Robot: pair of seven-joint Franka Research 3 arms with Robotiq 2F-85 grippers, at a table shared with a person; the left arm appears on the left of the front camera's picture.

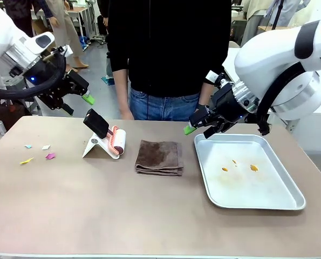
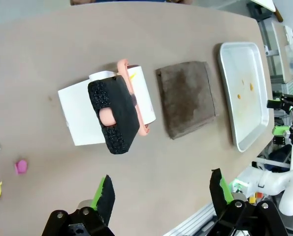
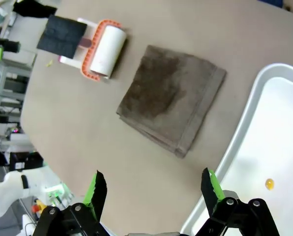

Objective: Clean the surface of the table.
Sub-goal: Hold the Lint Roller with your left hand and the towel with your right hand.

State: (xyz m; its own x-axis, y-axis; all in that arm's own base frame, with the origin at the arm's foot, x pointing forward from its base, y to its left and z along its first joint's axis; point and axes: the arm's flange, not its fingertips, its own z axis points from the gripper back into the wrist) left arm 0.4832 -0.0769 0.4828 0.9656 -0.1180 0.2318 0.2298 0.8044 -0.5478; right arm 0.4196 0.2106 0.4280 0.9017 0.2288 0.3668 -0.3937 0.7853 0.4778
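Left end effector (image 2: pixel 161 187): spread wide, nothing between the green pads, up in the air over the far left part of the bench (image 1: pixel 149 216). Directly below it, a lint roller (image 2: pixel 141 96) resting on a white stand (image 2: pixel 80 115), black handle (image 2: pixel 119 128) tilted upward. Right end effector (image 3: pixel 153 184): equally wide and empty, hovering just off the far left corner of a metal tray (image 1: pixel 289 202), not touching it. Between roller and tray, a folded brown cloth (image 1: pixel 159 157) lying flat, apart from both. Inside the tray, a few small orange crumbs (image 1: pixel 253 168). Out toward the left side, well apart from the roller, a scatter of small paper scraps (image 1: pixel 50 156) in pink, yellow, blue and white. Underneath all of it, the beige-brown bench, stretching across the whole foreground and far wider than the tray. Behind its far edge, a person (image 1: pixel 168 48) in a dark top and jeans, standing close against it.
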